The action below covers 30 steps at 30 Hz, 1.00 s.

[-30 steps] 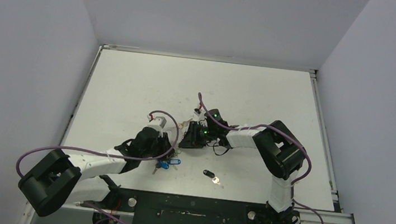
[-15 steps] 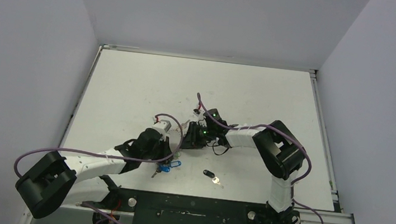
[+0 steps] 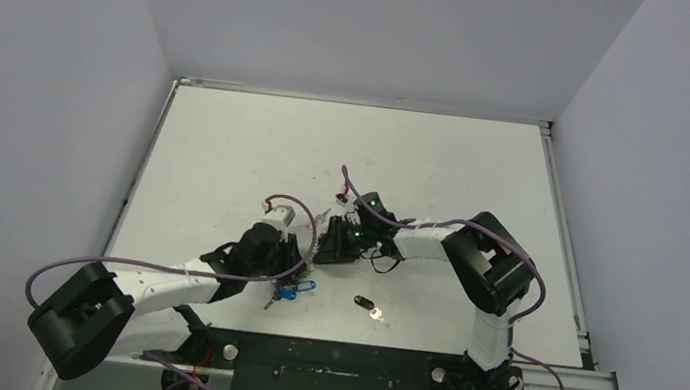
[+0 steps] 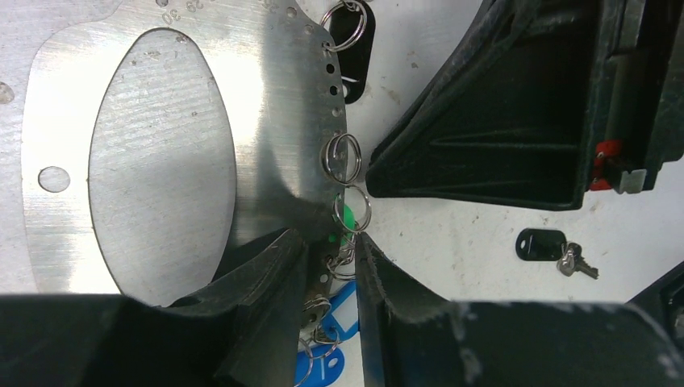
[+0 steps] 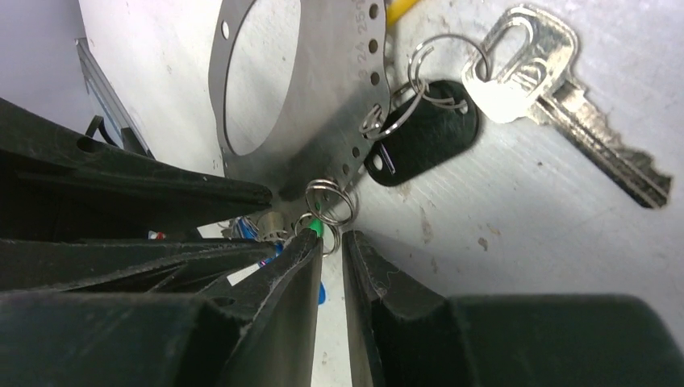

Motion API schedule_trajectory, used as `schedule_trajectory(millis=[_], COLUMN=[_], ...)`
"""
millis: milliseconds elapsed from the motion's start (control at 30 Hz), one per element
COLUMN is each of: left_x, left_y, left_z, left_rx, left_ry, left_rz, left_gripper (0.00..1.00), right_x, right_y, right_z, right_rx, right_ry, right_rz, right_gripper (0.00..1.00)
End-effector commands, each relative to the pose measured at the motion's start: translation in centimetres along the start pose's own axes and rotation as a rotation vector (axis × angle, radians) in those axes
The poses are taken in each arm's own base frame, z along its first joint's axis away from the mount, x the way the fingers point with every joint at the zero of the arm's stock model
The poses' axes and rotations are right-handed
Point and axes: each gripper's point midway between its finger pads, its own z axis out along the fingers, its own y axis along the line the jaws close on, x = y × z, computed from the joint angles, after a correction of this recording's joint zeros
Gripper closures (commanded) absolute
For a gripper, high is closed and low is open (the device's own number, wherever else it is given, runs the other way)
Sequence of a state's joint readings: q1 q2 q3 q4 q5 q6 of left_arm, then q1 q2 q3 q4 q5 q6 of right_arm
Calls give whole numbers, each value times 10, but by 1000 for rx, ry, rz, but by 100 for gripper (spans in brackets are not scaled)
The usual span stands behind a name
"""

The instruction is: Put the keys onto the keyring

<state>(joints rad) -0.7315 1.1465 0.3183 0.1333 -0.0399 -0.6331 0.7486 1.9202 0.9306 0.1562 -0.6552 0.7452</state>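
- Left end effector [image 4: 333, 246] slightly parted around green tag's [image 4: 346, 218] split rings [image 4: 369, 214]; grip unclear
- Right end effector [image 5: 329, 238] nearly closed at same rings; grip unclear
- Keyring plate [image 4: 266, 121] on counter [image 4: 452, 234] between them

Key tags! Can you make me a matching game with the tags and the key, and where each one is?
1 green tag
2 big silver key
3 lone black tag

A alone on the table, off the metal plate
B at the metal plate's edge
C ringed together with another black tag

Pairs: 1-B, 2-C, 3-A
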Motion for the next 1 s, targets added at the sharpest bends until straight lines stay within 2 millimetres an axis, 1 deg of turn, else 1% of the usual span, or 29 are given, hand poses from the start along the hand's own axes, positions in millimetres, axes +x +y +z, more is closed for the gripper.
schedule_trajectory(millis=[0,100,167,233,267,433,500,633,867,967], left_x=[-17,-19,-20,-17,-15,-8,-4,-4,-8,-11], left_y=[-16,-17,-14,-13,-12,-13,-11,-18,-20,-22], left_z=[1,3,6,9,10,17,21,27,30,27], left_rx=[63,80,77,84,89,100,86,113,119,131], left_ry=[-76,-81,-78,-52,-41,5,27,44,38,27], left_rz=[-101,-152,-196,-222,-233,-263,-272,-294,-313,-314], left_gripper=[74,75,75,76,76,77,79,83,94,97], right_x=[64,66,66,68,64,60,59,57,50,41], right_y=[-61,-62,-62,-62,-61,-60,-60,-58,-60,-56], right_z=[-8,-9,-8,-6,-3,6,10,16,14,12], right_rx=[230,229,220,212,200,173,159,133,117,76], right_ry=[160,159,156,160,144,129,122,112,85,51], right_rz=[92,105,118,137,133,168,182,201,221,240], right_gripper=[80,81,81,82,82,85,86,90,92,93])
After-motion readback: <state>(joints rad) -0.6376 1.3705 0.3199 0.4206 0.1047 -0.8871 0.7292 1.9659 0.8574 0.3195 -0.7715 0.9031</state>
